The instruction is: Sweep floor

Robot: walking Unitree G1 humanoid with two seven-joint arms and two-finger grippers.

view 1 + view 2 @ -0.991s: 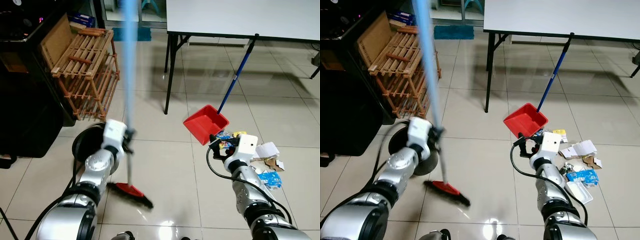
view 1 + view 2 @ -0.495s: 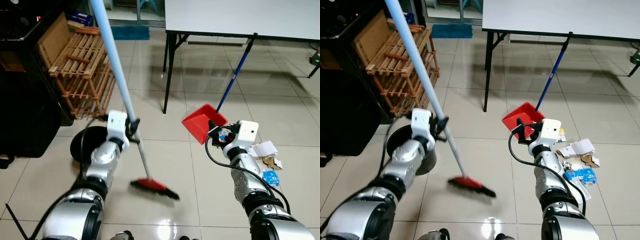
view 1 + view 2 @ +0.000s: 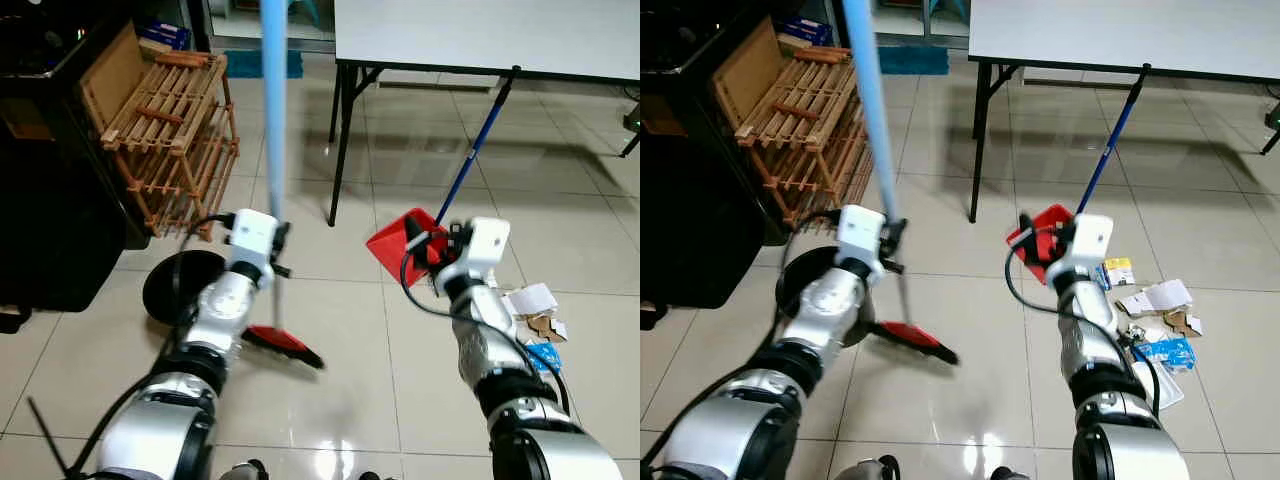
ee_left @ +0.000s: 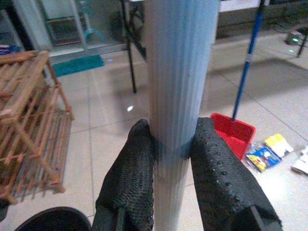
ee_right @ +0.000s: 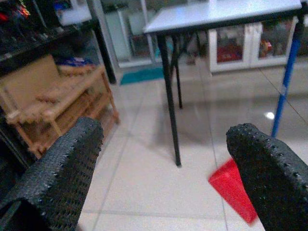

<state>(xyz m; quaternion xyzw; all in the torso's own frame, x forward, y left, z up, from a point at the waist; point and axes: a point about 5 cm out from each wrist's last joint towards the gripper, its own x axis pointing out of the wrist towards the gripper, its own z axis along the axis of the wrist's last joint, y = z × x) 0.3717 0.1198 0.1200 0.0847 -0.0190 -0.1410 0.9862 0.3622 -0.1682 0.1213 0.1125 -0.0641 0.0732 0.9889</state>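
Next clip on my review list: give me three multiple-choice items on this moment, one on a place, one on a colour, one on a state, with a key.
1. Where does the litter lie?
A. on the floor by the robot's right side, next to the dustpan
B. on the white table
C. inside the wooden crate

2. What colour is the dustpan's scoop?
A. green
B. red
C. yellow

3. What is the left gripper doing?
A. hanging open
B. shut on the dustpan's handle
C. shut on the broom's handle

Key: 1 A, the litter is spread on the tiles beside the dustpan. 2 B, the scoop is red on a blue stick. 3 C, in the left wrist view both fingers of the left gripper press the pale blue broom handle.
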